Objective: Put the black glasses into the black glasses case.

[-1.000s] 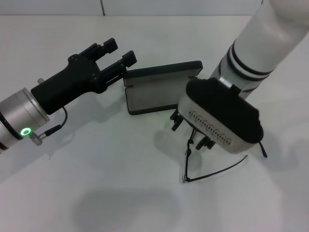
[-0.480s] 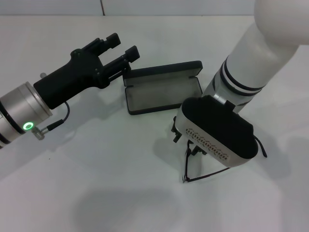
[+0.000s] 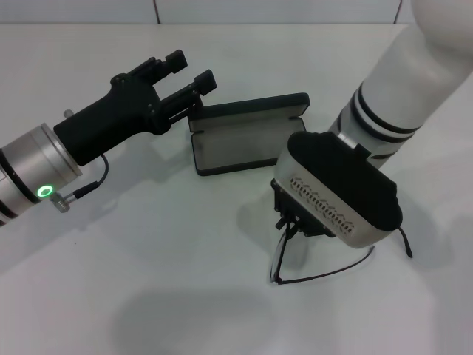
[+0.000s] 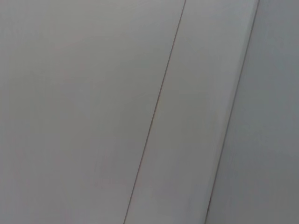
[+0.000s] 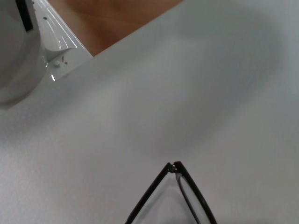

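The black glasses case (image 3: 247, 140) lies open in the middle of the white table, grey lining up, its lid standing at the back. My left gripper (image 3: 190, 71) is open and hovers at the case's back left corner. The black glasses (image 3: 278, 255) lie unfolded in front of the case, one temple arm (image 3: 332, 269) stretching right. My right gripper (image 3: 297, 222) sits under its wrist housing, shut on the glasses' front frame. The right wrist view shows only a hinge corner of the glasses (image 5: 174, 166). The left wrist view shows neither task object.
The white table (image 3: 148, 296) stretches to the near left of the glasses. In the right wrist view the table's edge, my white base (image 5: 28, 46) and the wooden floor (image 5: 117, 18) show beyond it.
My right gripper's fingers came down and closed together on the glasses' front frame, and the glasses shifted slightly toward me. My left gripper moved slightly to the back right.
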